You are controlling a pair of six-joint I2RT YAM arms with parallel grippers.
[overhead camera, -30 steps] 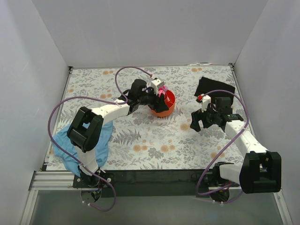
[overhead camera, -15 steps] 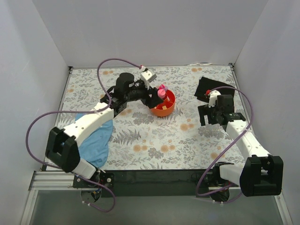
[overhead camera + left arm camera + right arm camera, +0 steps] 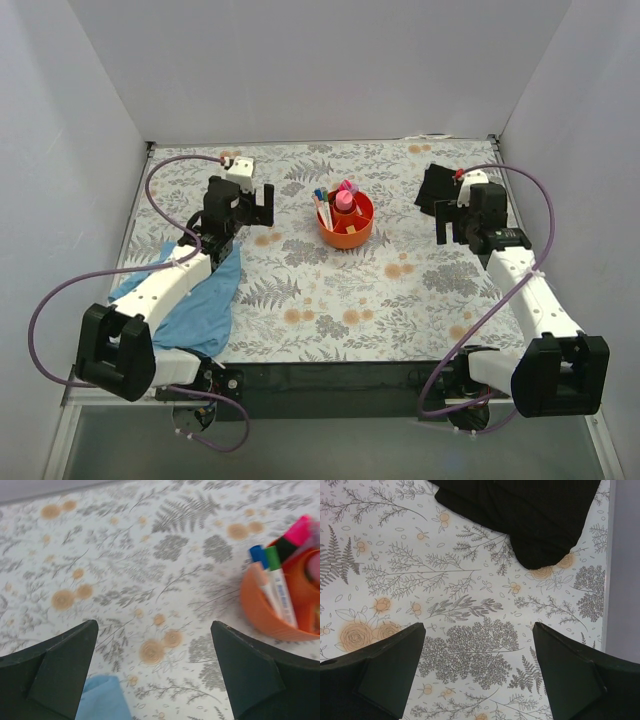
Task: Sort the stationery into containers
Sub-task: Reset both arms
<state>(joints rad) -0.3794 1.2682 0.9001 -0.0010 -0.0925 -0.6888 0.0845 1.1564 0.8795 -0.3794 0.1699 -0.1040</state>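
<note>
The round orange organizer [image 3: 346, 226] stands near the middle of the floral table. It holds two white pens [image 3: 322, 206] with blue and green caps and a pink-and-black highlighter [image 3: 345, 195]. In the left wrist view the organizer [image 3: 280, 612] is at the right edge, with the pens [image 3: 276, 587] and the highlighter [image 3: 295, 535] in it. My left gripper [image 3: 253, 205] is open and empty, well left of the organizer. My right gripper [image 3: 452, 222] is open and empty, at the right over the table. A tan block shows in the organizer.
A blue cloth [image 3: 195, 300] lies at the near left under the left arm; its edge shows in the left wrist view [image 3: 102, 700]. A black cloth [image 3: 432, 188] lies at the far right, also in the right wrist view [image 3: 530, 515]. White walls enclose the table.
My left gripper has drawn back left from the organizer and now hangs empty. The pens and highlighter stand uncovered in the organizer. My right gripper has moved back toward the black cloth.
</note>
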